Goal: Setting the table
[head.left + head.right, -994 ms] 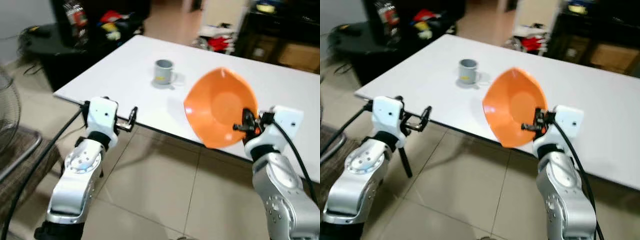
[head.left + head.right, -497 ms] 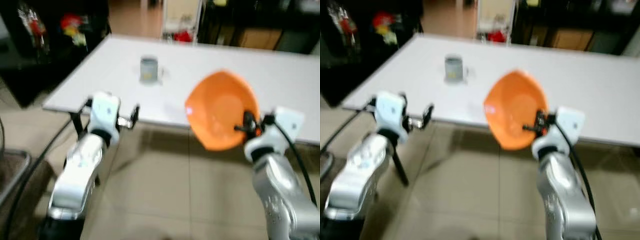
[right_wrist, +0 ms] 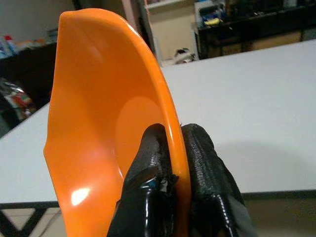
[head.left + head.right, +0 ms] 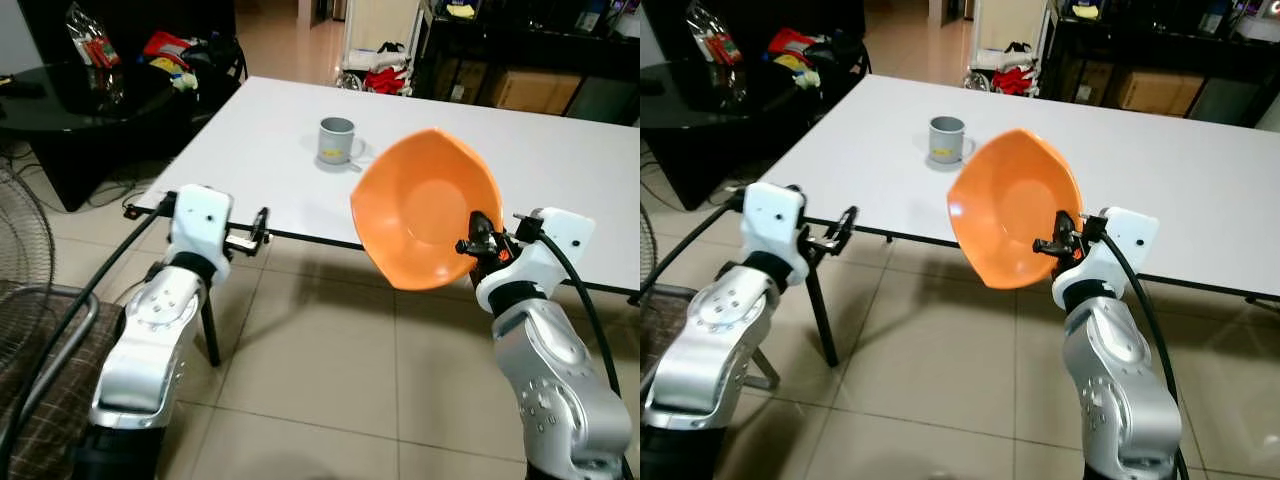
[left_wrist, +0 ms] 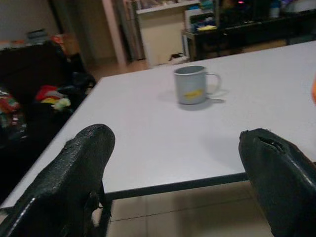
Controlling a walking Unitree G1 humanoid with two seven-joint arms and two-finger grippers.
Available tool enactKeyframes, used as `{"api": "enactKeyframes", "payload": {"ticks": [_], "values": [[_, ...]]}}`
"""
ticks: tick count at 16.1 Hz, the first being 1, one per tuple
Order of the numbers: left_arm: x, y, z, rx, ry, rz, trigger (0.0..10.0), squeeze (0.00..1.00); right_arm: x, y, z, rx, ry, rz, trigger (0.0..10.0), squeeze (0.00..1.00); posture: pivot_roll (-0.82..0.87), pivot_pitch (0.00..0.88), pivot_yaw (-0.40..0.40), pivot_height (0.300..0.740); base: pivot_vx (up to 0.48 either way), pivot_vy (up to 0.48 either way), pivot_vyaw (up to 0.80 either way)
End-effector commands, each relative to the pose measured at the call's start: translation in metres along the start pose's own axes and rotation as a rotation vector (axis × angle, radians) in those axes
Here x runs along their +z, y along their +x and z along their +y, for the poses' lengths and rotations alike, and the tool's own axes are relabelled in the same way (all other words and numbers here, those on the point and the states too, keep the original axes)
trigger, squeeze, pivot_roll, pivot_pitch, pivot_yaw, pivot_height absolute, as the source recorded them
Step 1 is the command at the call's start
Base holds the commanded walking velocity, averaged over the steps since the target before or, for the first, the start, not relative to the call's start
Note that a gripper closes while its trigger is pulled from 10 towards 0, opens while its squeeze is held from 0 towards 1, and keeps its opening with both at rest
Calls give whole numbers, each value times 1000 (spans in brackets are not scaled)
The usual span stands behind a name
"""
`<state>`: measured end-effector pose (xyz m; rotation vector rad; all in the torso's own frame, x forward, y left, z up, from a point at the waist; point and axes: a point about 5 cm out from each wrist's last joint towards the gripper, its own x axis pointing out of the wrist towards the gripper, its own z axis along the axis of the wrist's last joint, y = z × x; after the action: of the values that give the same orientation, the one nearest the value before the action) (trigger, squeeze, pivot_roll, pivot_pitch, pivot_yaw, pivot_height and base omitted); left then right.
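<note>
Ahead of both end effectors stretches the white counter (image 4: 560,160), its near edge running just beyond their fingertips, with tiled floor (image 4: 310,390) beneath; between the two end effectors and nearer the right one, the orange bowl (image 4: 425,220) is held up on edge in front of the counter's edge, its hollow facing the robot's left; the right end effector (image 4: 473,244) is clenched on the bowl's rim, one black finger (image 3: 148,163) inside the hollow and the other against the outer wall; the left end effector (image 4: 258,228) hovers level with the counter's near edge close to its corner, released, its two fingers (image 5: 74,173) spread wide with nothing between them; farther out on the counter, beyond the bowl and straight ahead of the left end effector, stands a grey mug (image 4: 337,140), upright, its handle toward the robot's right, well apart from both.
</note>
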<state>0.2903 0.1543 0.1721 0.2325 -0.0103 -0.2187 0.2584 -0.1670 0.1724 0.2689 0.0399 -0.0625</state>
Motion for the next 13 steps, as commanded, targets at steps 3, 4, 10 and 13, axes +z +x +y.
{"api": "enactKeyframes", "payload": {"ticks": [3,4,10,13], "values": [[2,2,-3,-26,-12,-9,10000,0,12,2,2,15,1,-59,10000,0,17,0,-36,740,197,0,0],[7,4,-2,-24,-44,-25,10000,0,11,3,3,21,2,-56,10000,0,14,0,-37,740,326,0,0],[9,6,-3,-35,-50,-35,10000,0,9,4,4,37,-7,-46,10000,0,13,0,-38,740,338,0,0],[8,7,-5,-33,-61,-41,10000,0,9,5,2,39,-20,-38,10000,0,12,0,-49,740,350,0,0]]}}
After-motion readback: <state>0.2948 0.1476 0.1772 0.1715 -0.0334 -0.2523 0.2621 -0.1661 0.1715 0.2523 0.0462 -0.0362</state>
